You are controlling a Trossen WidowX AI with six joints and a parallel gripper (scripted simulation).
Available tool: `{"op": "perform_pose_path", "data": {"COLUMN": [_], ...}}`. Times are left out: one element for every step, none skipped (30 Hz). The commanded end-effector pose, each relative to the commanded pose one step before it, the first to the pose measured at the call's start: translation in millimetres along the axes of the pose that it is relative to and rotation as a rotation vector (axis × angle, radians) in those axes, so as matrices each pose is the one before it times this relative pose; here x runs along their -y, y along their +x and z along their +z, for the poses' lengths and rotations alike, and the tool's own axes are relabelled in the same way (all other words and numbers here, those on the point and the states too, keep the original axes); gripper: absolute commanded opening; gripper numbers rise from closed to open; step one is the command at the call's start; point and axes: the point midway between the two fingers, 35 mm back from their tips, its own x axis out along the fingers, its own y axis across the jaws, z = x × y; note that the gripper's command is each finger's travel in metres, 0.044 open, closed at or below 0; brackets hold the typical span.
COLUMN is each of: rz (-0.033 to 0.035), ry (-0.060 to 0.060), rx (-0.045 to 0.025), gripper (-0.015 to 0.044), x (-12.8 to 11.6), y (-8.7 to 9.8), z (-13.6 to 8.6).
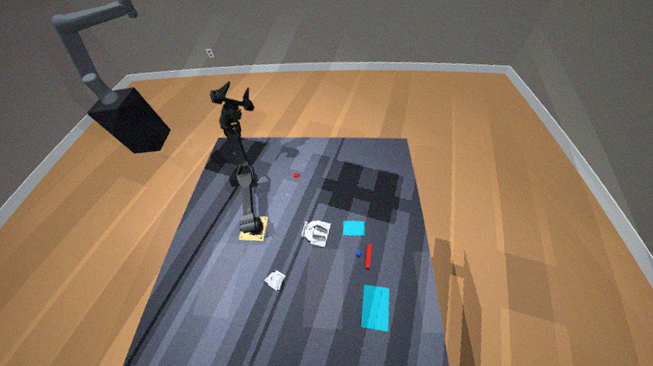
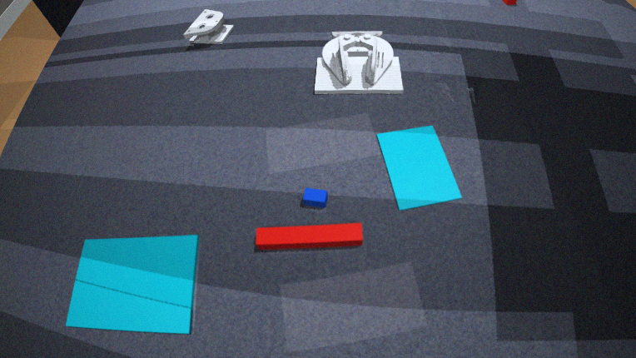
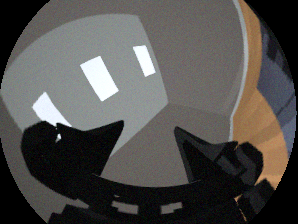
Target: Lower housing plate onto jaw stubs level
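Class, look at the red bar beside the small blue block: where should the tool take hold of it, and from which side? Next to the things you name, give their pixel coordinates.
Grip the red bar (image 1: 368,256) (image 2: 309,236) around its middle, coming from above, with the jaws across its long sides. It lies flat, long and narrow with straight parallel sides, so that hold should balance best.

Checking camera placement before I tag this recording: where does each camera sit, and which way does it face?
Top: high up, angled down over the dark table; the whole black arm and its open gripper show.
Exterior: above the table, facing obliquely down at the white two-jaw assembly and white plate with two holes; no arm shows.
Wrist: on the arm, looking past both black fingers towards grey walls.
Top and exterior share both white parts; top and wrist share the gripper.
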Motion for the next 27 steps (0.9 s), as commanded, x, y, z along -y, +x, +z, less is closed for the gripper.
{"op": "perform_pose_path", "data": {"rz": [0.00000, 0.00174, 0.00522, 0.00872, 0.01052, 0.01057, 0.01062, 0.01068, 0.01073, 0.01078, 0.01084, 0.00563, 0.00547, 0.00550, 0.00553, 0.00556, 0.00559, 0.00563, 0.00566, 0.00569, 0.00572, 0.00947, 0.01187, 0.01196, 0.01203, 0.01210, 0.01218], "ry": [0.0000, 0.0035, 0.0104, 0.0172, 0.0206, 0.0205, 0.0205, 0.0204, 0.0203, 0.0202, 0.0201, 0.0187, 0.0180, 0.0180, 0.0180, 0.0180, 0.0179, 0.0179, 0.0179, 0.0179, 0.0178, 0.0155, 0.0192, 0.0192, 0.0191, 0.0189, 0.0188], "rx": [0.00000, 0.00231, 0.00694, 0.01159, 0.01395, 0.01398, 0.01402, 0.01405, 0.01409, 0.01412, 0.01415, 0.01009, 0.00976, 0.00976, 0.00976, 0.00976, 0.00976, 0.00977, 0.00977, 0.00977, 0.00978, 0.01076, 0.01345, 0.01350, 0.01353, 0.01355, 0.01358], "gripper": [0.0426, 0.0440, 0.0440, 0.0440, 0.0440, 0.0440, 0.0440, 0.0440, 0.0440, 0.0440, 0.0440, 0.0440, 0.0440, 0.0440, 0.0440, 0.0440, 0.0440, 0.0440, 0.0440, 0.0440, 0.0440, 0.0440, 0.0440, 0.0440, 0.0440, 0.0440, 0.0440], "x": [0.00, -1.19, -3.56, -5.92, -7.10, -7.10, -7.09, -7.09, -7.08, -7.07, -7.07, -4.48, -4.34, -4.34, -4.35, -4.35, -4.36, -4.36, -4.36, -4.37, -4.37, -5.64, -7.02, -7.01, -6.99, -6.97, -6.94], "y": [0.00, 0.60, 1.80, 3.00, 3.63, 3.67, 3.71, 3.76, 3.80, 3.84, 3.88, 1.67, 1.63, 1.65, 1.67, 1.69, 1.71, 1.72, 1.74, 1.76, 1.78, 3.35, 4.20, 4.24, 4.28, 4.31, 4.35], "z": [0.00, 0.99, 2.97, 4.95, 5.90, 5.83, 5.77, 5.70, 5.63, 5.57, 5.50, 3.74, 3.57, 3.53, 3.49, 3.45, 3.41, 3.37, 3.33, 3.29, 3.25, 3.59, 4.45, 4.40, 4.34, 4.28, 4.23]}}
